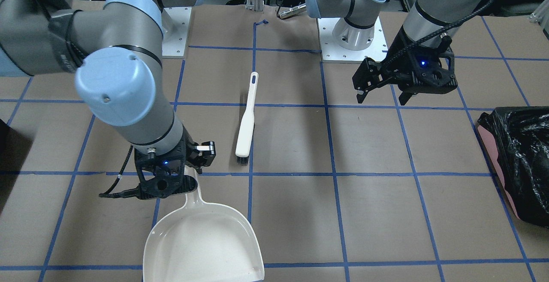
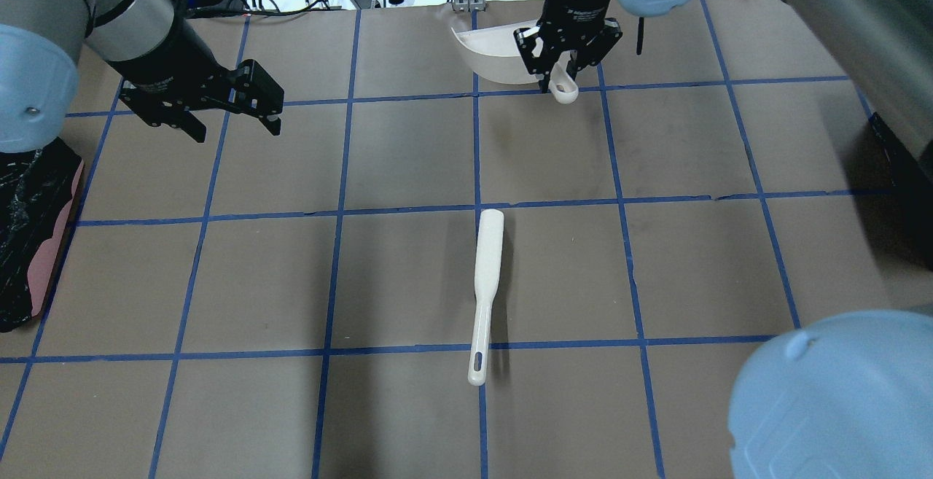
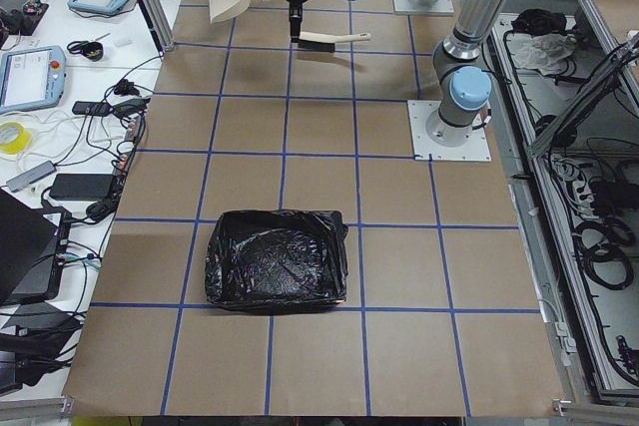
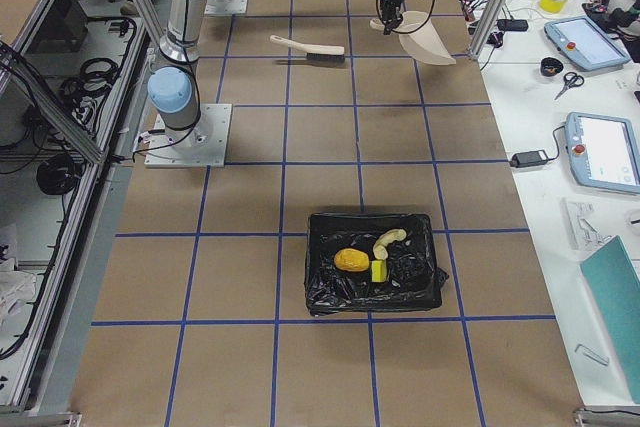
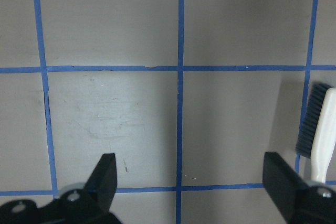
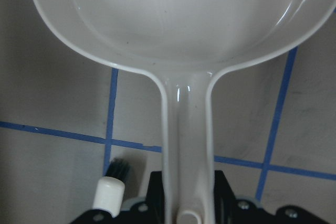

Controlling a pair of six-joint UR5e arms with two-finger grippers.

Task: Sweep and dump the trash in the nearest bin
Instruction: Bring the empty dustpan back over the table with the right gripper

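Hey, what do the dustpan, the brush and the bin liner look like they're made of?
The dustpan: probably hard moulded plastic, white and glossy; light glints off its smooth curved walls. The brush: matching white plastic handle, dark bristles, likely synthetic. The bin liner: thin black plastic film, crinkled and shiny.

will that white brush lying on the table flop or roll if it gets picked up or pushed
The white plastic brush with dark bristles looks moulded and rigid, so it probably won't flop. Its flattish shape makes rolling unlikely. It seems light, and the glossy plastic might slip slightly.

Trash (image 4: 351,260) lies in the bin (image 4: 318,292); brush (image 2: 486,275) on the table (image 2: 408,151), dustpan (image 2: 488,56) in my right gripper.
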